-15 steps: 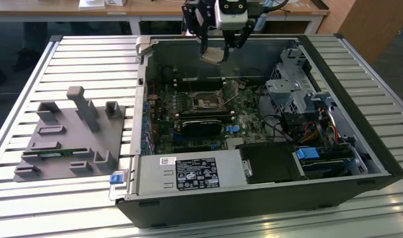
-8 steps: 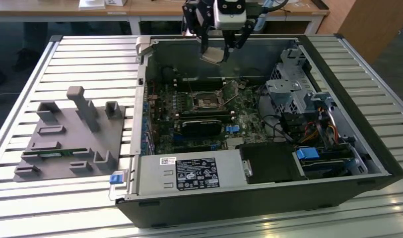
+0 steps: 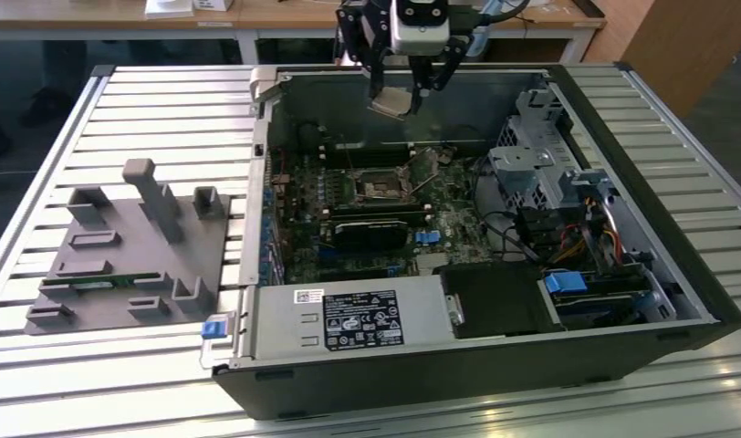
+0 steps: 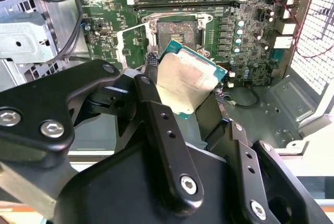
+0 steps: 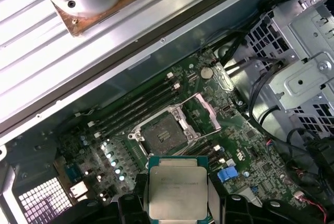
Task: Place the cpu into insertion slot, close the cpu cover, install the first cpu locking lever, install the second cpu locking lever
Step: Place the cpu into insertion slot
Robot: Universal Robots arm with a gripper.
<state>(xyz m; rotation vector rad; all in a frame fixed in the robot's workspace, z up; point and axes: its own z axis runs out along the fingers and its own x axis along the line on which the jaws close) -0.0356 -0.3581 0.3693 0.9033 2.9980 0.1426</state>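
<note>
The cpu hangs tilted in the upper centre of the exterior view, pinched at its edges by the gripper. It sits above the far wall of the open computer case. The insertion slot lies bare near the frame's centre on the green motherboard, well apart from the cpu. In the first wrist view the cpu cover stands raised beside the slot. The case rests on a slatted metal table. A grey fixture block lies at the exterior view's left. A wooden desk crosses the top edge.
</note>
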